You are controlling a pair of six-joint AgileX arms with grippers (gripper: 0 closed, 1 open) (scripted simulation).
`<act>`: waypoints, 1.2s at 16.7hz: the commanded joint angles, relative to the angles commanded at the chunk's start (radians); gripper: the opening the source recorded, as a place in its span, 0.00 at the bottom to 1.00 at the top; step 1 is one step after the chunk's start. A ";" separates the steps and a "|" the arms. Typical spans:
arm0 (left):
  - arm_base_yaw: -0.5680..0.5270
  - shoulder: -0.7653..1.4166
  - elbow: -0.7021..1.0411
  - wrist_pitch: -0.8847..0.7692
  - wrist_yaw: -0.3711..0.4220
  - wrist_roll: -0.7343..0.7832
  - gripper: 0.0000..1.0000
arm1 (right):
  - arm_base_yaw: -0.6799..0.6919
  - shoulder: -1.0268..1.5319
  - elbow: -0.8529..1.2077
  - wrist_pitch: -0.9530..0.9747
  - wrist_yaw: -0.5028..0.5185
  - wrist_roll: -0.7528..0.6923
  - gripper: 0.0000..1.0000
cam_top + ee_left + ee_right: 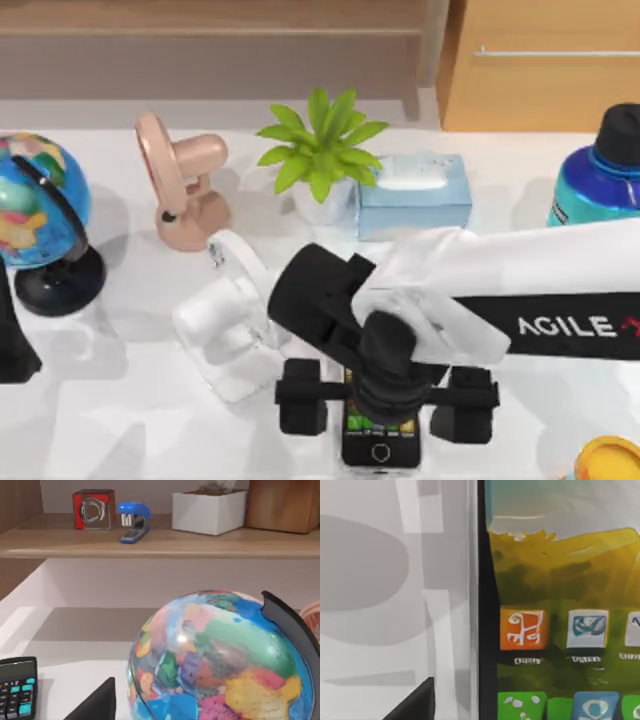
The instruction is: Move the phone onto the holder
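The phone [380, 447] lies flat near the table's front edge, its home button toward the front and coloured icons on its screen. My right gripper [382, 400] hangs straight above it, open, with one black finger [301, 396] to each side of the phone and apart from it. In the right wrist view the phone's screen [560, 630] appears very close, with a dark fingertip [415, 704] beside its edge. The white holder [228, 318] stands to the left of the phone, behind the gripper's left finger. My left arm [10, 340] stays parked at the table's left edge.
A globe [35, 215] stands at the far left, a pink fan [180, 190] and a potted plant [322, 150] behind the holder. A tissue box [415, 195], a blue bottle [600, 175] and a yellow object [610, 460] sit to the right. A calculator [17, 687] lies near the globe.
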 joint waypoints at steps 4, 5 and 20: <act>0.000 0.000 0.000 0.000 0.000 0.000 1.00 | -0.053 0.065 0.007 0.059 -0.003 -0.053 1.00; 0.000 0.000 0.000 0.000 0.000 0.000 1.00 | -0.067 0.081 0.021 0.064 -0.005 -0.067 1.00; 0.000 0.000 0.000 0.000 0.000 0.000 1.00 | -0.089 0.111 0.056 0.069 -0.009 -0.092 0.40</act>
